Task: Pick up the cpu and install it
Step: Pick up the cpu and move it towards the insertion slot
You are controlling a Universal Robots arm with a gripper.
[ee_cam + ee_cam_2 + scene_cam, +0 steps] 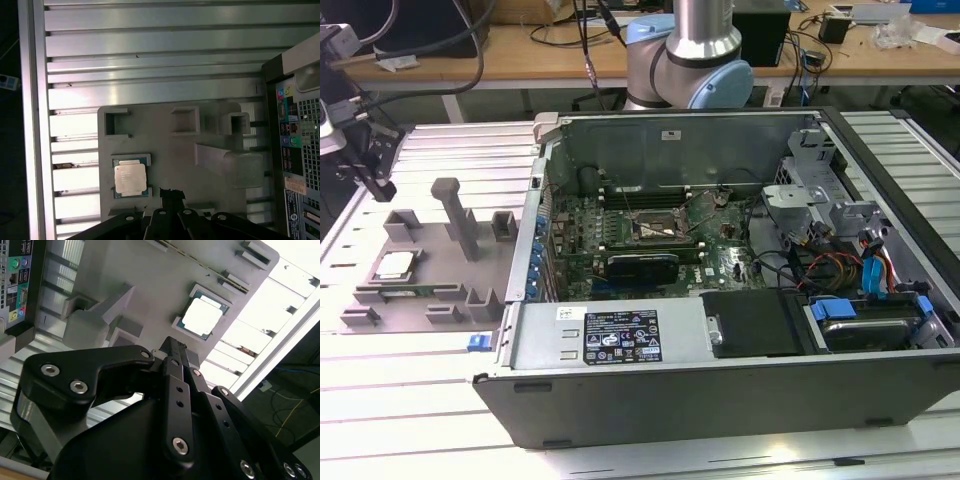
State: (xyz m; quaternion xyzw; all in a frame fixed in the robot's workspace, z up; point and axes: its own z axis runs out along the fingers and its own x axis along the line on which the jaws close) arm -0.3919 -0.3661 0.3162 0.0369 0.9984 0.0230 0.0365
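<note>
**Tool above the tray, cpu in its recess**

Nearest the lens in both wrist views is the tool's black linkage. It blocks part of the grey tray and narrows to a single thin tip, so the fingers look drawn together with nothing between them. In the first wrist view the tool is cut off by the picture's edge, and its tip sits just beside the cpu without touching it.

The cpu lies flat in a square recess of the tray, silver top up, with a darker rim around it.

In the exterior view the tool is dark and partly cut off at that view's left edge. It hangs above the tray, where the cpu rests. This view also looks into the open case on the table, with the socket on the board well apart from the cpu. The wrist views show the case's outer port panel instead. The socket's state is too small to make out.
</note>
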